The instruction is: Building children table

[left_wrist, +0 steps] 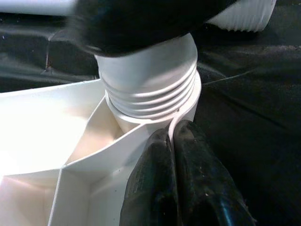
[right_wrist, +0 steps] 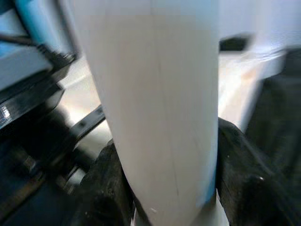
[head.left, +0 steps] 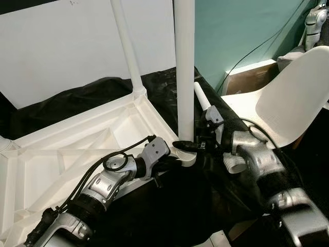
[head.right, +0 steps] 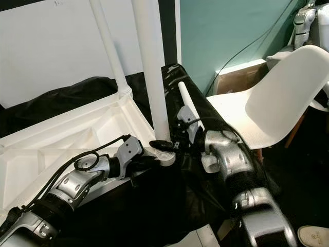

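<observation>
The left gripper [left_wrist: 174, 155], its two black fingers pinching the thin white rim between them, rested against the corner socket [left_wrist: 183, 110] of the upturned white plastic table top [head.left: 77, 139], which lay on a black sheet [head.left: 169, 206]. Just beyond, the right gripper [head.left: 186, 145] clasped the base of an upright white cylindrical table leg [head.left: 184, 67] standing in that socket. Farther along, another white leg [head.left: 126, 46] stood at the next corner, and a loose white tube [head.left: 201, 96] lay beside a white moulded chair [head.left: 288, 98].

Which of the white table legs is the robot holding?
The near upright leg, standing in the corner socket of the upturned tabletop. The right gripper clamps its base; the other upright leg and the lying leg are untouched.
</observation>
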Motion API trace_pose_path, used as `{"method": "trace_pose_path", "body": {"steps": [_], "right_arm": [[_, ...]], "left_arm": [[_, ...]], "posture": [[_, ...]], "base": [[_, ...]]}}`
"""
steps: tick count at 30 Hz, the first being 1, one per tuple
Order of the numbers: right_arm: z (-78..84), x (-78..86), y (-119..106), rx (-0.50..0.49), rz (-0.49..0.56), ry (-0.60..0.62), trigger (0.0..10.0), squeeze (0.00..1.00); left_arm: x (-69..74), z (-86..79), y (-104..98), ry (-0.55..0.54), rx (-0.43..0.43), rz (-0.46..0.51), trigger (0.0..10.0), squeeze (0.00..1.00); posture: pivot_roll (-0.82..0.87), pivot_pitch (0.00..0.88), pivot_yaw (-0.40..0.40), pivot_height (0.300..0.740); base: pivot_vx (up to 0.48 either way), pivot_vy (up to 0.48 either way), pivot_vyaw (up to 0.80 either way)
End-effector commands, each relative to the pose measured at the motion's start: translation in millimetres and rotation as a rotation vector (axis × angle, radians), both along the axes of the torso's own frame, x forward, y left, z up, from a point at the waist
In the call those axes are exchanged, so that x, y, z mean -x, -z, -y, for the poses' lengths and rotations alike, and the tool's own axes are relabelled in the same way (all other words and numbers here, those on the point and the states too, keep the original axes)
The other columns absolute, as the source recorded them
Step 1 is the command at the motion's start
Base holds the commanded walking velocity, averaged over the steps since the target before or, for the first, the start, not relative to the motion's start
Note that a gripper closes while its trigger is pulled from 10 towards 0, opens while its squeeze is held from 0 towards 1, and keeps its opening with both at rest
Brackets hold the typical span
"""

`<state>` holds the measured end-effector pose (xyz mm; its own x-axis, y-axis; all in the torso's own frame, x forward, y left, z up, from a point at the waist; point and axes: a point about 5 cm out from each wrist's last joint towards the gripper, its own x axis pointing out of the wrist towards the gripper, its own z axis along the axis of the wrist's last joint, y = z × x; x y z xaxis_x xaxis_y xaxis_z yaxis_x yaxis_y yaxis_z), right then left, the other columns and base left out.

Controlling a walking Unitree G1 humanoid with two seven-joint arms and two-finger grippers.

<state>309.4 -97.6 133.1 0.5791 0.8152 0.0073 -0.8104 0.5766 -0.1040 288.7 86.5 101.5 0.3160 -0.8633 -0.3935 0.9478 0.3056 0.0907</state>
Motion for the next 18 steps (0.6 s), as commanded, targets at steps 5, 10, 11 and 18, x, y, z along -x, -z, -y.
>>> {"method": "trace_pose_path", "body": {"steps": [5, 10, 11, 18], "right_arm": [[-14.8, 9.4, 1, -0.101, 0.004, 0.16, 0.0, 0.0], [-17.0, 8.9, 0, -0.155, 0.015, 0.243, 0.0, 0.0], [-15.2, 7.8, -1, -0.171, 0.025, 0.283, 0.0, 0.0], [-5.2, 4.6, -4, -0.218, 0.056, 0.44, 0.0, 0.0]], "left_arm": [[17.8, 0.3, 21, 0.16, -0.055, -0.153, 10.0, 0.0], [18.2, 0.4, 22, 0.164, -0.056, -0.156, 10.0, 0.0], [18.1, 0.3, 22, 0.164, -0.057, -0.157, 10.0, 0.0], [17.0, 0.5, 21, 0.161, -0.054, -0.155, 10.0, 0.0]], "posture": [[-0.09, 0.0, 0.096, 0.74], [-0.08, 0.0, 0.095, 0.74], [-0.08, 0.0, 0.093, 0.74], [-0.07, 0.0, 0.087, 0.74]], "base": [[0.0, 0.0, 0.0], [0.0, 0.0, 0.0], [0.0, 0.0, 0.0], [0.0, 0.0, 0.0]]}}
